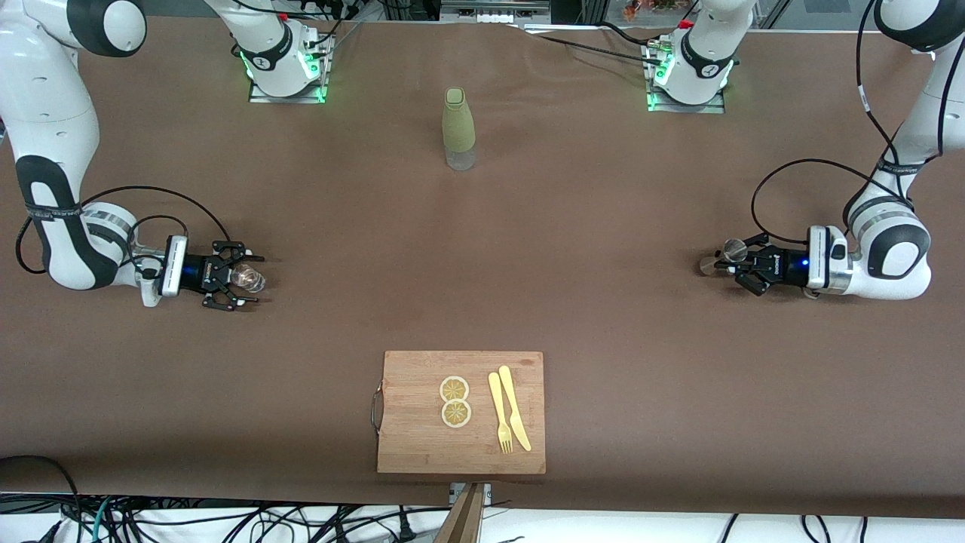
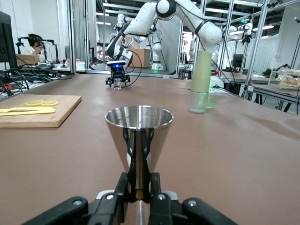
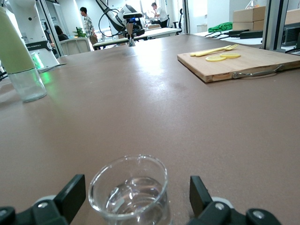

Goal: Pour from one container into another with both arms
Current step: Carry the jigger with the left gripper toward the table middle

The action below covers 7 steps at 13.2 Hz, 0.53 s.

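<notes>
A steel double-cone measuring cup (image 2: 139, 133) is held upright above the table near the left arm's end, and my left gripper (image 2: 139, 190) is shut on its narrow waist. From the front the cup (image 1: 733, 249) shows at the left gripper (image 1: 730, 262). Near the right arm's end, a small clear glass (image 3: 129, 192) with a little clear liquid stands between the wide-apart fingers (image 3: 70, 194) of my right gripper (image 3: 133, 199), which is open and does not touch it. In the front view the glass (image 1: 249, 278) sits at the right gripper (image 1: 240, 275).
A tall bottle in a pale green sleeve (image 1: 459, 128) stands mid-table toward the robots' bases. A wooden cutting board (image 1: 411, 437) with a metal handle lies near the front camera, carrying two lemon slices (image 1: 455, 401), a yellow fork and a yellow knife (image 1: 515, 407).
</notes>
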Tool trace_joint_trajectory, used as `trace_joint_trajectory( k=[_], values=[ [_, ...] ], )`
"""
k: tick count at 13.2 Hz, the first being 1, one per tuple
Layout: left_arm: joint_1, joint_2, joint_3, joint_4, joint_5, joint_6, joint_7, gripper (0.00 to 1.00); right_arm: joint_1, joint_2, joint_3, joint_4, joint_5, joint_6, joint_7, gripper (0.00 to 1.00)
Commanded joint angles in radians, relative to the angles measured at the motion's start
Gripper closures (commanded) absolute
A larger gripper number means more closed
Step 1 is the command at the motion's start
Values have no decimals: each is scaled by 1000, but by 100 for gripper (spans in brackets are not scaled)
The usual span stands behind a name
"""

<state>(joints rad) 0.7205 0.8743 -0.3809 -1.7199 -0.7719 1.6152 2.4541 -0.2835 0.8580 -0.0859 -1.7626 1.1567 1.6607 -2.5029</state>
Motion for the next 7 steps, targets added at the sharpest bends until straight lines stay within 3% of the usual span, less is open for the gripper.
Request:
trace_joint_trajectory(
  k=[1,5,7],
  values=[
    [5,-43,-78,-82,-4,101,-35,100,-2,21,2,8,34,-13,-36,2],
    [-35,-55,-153,-116,2,210,-82,100,-2,24,2,6,34,-13,-36,2],
    [-105,-99,-171,-156,7,297,-102,100,-2,24,2,8,34,-15,-36,6]
  ],
)
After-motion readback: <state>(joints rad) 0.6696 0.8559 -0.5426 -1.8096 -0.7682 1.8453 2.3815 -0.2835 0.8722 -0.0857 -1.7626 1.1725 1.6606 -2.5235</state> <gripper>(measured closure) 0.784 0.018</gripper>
